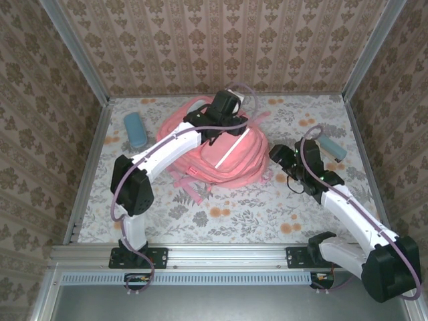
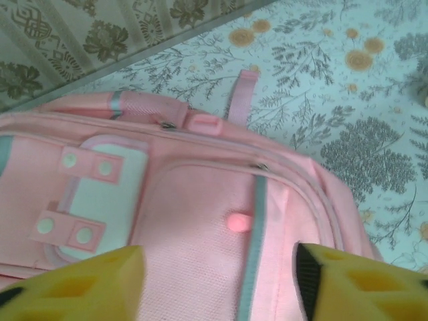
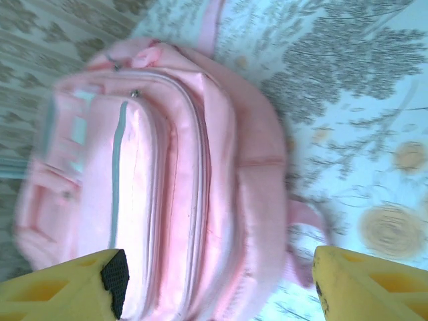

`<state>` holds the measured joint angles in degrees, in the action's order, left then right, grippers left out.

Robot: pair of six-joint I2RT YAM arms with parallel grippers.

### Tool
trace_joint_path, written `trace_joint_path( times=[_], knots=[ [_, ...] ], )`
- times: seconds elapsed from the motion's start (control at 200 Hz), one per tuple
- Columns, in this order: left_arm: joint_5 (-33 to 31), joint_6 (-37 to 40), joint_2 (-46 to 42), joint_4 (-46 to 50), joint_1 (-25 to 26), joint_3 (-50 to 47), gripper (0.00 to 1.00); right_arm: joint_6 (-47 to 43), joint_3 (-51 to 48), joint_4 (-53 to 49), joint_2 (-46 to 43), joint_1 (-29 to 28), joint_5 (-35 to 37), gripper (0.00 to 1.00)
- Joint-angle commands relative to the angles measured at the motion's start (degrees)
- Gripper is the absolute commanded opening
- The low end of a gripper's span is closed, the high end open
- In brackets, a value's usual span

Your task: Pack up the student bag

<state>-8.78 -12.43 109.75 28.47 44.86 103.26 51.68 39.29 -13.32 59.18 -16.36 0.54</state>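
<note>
The student bag [image 1: 231,160], a soft pink backpack, lies flat in the middle of the floral table. My left gripper [image 1: 215,134] hovers over the bag's far side, open and holding nothing. In the left wrist view the bag's front pocket [image 2: 200,227] lies between the two yellow fingers of the left gripper [image 2: 221,287], with a pink zip pull [image 2: 237,223] beside a pale stripe and a white patch [image 2: 100,200] to the left. My right gripper [image 1: 281,157] stands open just right of the bag. The right wrist view shows the bag [image 3: 187,180] ahead of the right gripper [image 3: 217,287].
A blue case [image 1: 136,129] lies on the table left of the bag. Another blue object [image 1: 332,147] sits at the right, behind the right arm. Patterned walls close in the table on three sides. A pink strap [image 2: 242,93] trails off the bag's top.
</note>
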Motion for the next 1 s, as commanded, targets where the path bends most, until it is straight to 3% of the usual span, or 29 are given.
trace_joint_path(
  times=[0.0,0.285,0.44,0.52,0.725,0.875,0.995],
  knots=[
    [3.64,-8.37,-4.02,-0.68,-3.45,-3.27,0.75,-9.08,2.98,-8.76,-0.59,-3.33,3.73,0.74],
    [9.31,-23.47,-21.07,-5.18,-12.63,-30.25,0.84,-12.82,10.61,-8.44,9.66,-20.49,10.02,0.73],
    [13.28,-34.77,-29.56,-9.49,-16.24,-45.95,0.82,-10.66,13.88,-5.26,16.78,-25.11,8.43,0.74],
    [15.15,-40.11,-32.29,-14.98,-17.03,-53.31,0.78,-9.95,15.10,-3.61,19.34,-26.33,7.22,0.75],
    [19.15,-47.58,-31.37,-26.78,-18.38,-63.50,0.55,-9.45,17.76,-2.79,24.19,-27.39,5.20,0.75],
    [20.23,-49.03,-28.15,-31.79,-18.32,-65.74,0.52,-9.06,17.98,-2.35,24.67,-27.95,5.11,0.76],
    [22.01,-50.18,-25.25,-38.99,-20.40,-67.41,0.44,-8.88,17.93,-2.23,25.02,-28.17,5.00,0.76]
  ],
)
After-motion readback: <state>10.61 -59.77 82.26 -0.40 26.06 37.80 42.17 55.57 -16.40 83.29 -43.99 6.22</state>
